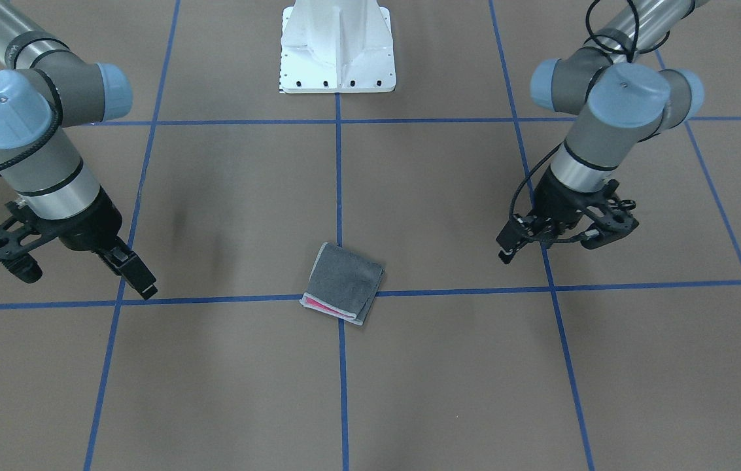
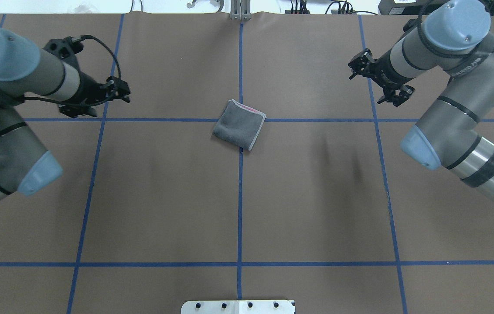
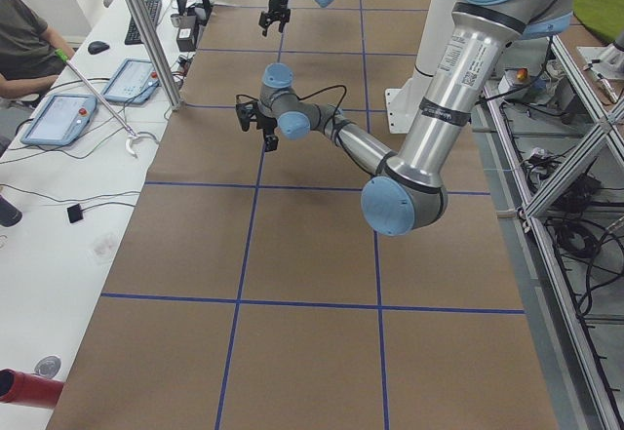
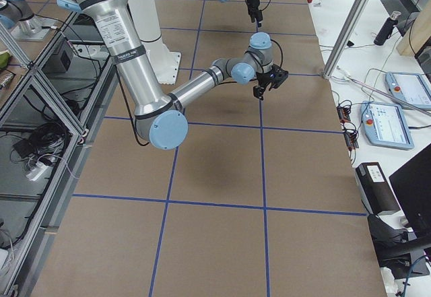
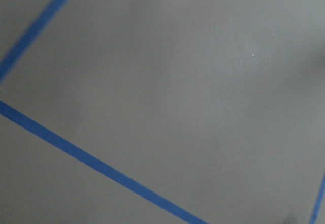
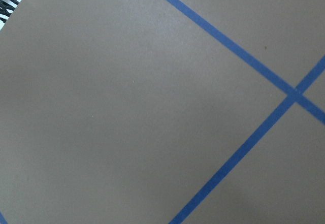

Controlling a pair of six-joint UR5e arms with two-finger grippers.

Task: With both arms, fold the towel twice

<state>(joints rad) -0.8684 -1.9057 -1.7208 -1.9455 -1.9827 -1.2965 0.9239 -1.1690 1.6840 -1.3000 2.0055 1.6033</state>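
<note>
The towel [image 1: 344, 283] lies folded into a small square at the table's middle, on the blue tape cross. Its dark grey face is up, and a pink strip with light grey edging shows at one side. It also shows in the overhead view [image 2: 239, 124]. My left gripper [image 2: 121, 93] hangs above bare table well to the left of the towel; it also shows in the front-facing view [image 1: 509, 251]. My right gripper [image 2: 357, 66] hangs well to the towel's right and holds nothing; it also shows in the front-facing view [image 1: 140, 277]. Both grippers are seen edge-on, but they are open. Both wrist views show mostly brown table and tape.
The white pedestal base [image 1: 337, 49] stands at the robot's side of the table. Blue tape lines [image 2: 240, 196] divide the brown surface into squares. Tablets [image 3: 58, 118] and a seated person [image 3: 24, 45] are beyond the table's far edge, and a metal post [image 4: 350, 24] stands there too.
</note>
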